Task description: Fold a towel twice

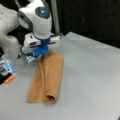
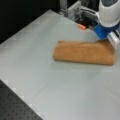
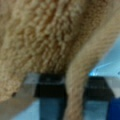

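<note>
The orange-tan towel (image 1: pixel 48 77) lies on the grey table as a long narrow strip, folded over once, with a rolled fold along one long side. It appears in both front views, towel (image 2: pixel 85 52). My blue gripper (image 1: pixel 41 52) is down at the strip's end nearest the robot base, gripper (image 2: pixel 103 33). In the wrist view terry cloth (image 3: pixel 50 37) fills most of the picture. A hanging edge of it runs between the two dark finger pads (image 3: pixel 50 86), and the gripper (image 3: pixel 75 87) is shut on that edge.
The grey table (image 1: pixel 95 75) stretches well beyond the towel on most sides. A small orange object (image 1: pixel 9 79) lies near the robot base (image 1: pixel 7 37); the same orange object (image 2: pixel 81 26) sits by equipment at a front view's top. A black perforated board (image 2: pixel 15 107) borders the table.
</note>
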